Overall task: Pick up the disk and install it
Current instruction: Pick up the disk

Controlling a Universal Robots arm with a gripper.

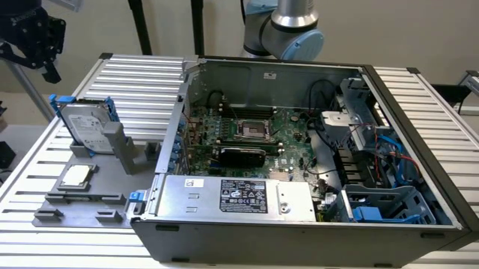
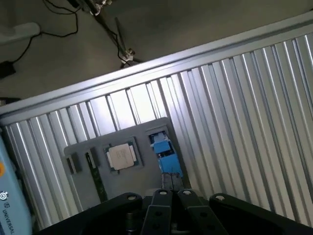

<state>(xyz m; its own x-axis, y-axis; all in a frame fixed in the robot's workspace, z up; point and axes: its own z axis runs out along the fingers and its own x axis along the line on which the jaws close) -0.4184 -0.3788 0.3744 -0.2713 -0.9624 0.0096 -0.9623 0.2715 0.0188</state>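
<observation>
The disk [image 1: 84, 126] is a silver-grey hard drive with a white label and blue rails. It stands upright, leaning in a grey holder [image 1: 120, 147] on the table at the exterior view's left. In the wrist view its blue-railed top edge [image 2: 165, 152] lies just beyond my fingertips. My black gripper [image 1: 45, 61] hangs high above and behind the disk, well clear of it. In the wrist view my gripper [image 2: 172, 197] has its fingers close together with nothing between them.
A small square silver chip [image 1: 77, 175] [image 2: 122, 156] sits on the grey fixture plate [image 1: 78, 202]. The open computer case [image 1: 299, 151] takes up the exterior view's middle and right, with a blue drive cage [image 1: 383, 206] in its near right corner. The ribbed metal table [image 1: 142, 73] surrounds it.
</observation>
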